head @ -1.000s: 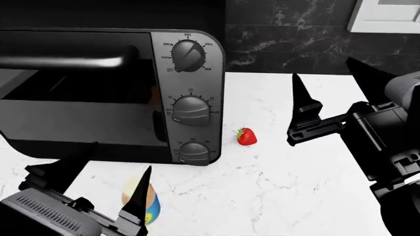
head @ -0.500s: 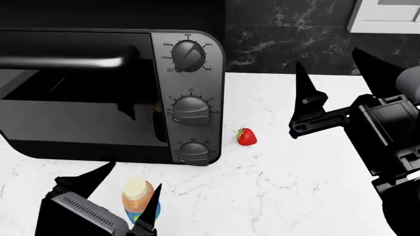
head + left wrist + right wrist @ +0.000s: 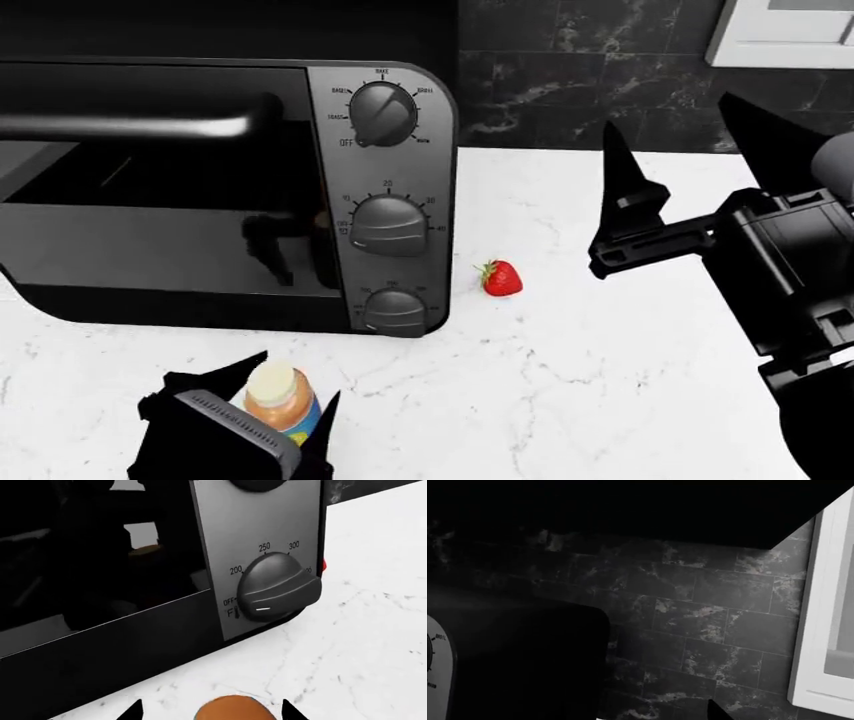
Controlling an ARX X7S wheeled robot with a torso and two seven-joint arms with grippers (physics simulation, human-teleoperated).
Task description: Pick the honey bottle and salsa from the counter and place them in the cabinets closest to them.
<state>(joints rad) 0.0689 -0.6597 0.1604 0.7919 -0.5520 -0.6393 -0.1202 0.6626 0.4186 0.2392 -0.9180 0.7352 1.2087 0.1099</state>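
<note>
Left tool [image 3: 284, 425] advanced around one honey bottle [image 3: 279, 402], possibly ungripped

Renders sharp, no blur; counter [image 3: 601, 400] bright, even; backsplash [image 3: 694, 620] dim; oven glass [image 3: 147, 200] reflective.

toaster oven [image 3: 133, 580] knob dial [image 3: 279, 591] marked OFF, 200, 250, 300, top knob [image 3: 383, 113] marked OFF

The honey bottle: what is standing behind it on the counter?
Behind the honey bottle stands a black toaster oven with three knobs, on the counter. A strawberry lies beside the oven. The left gripper covers the bottle's lower part.
</note>
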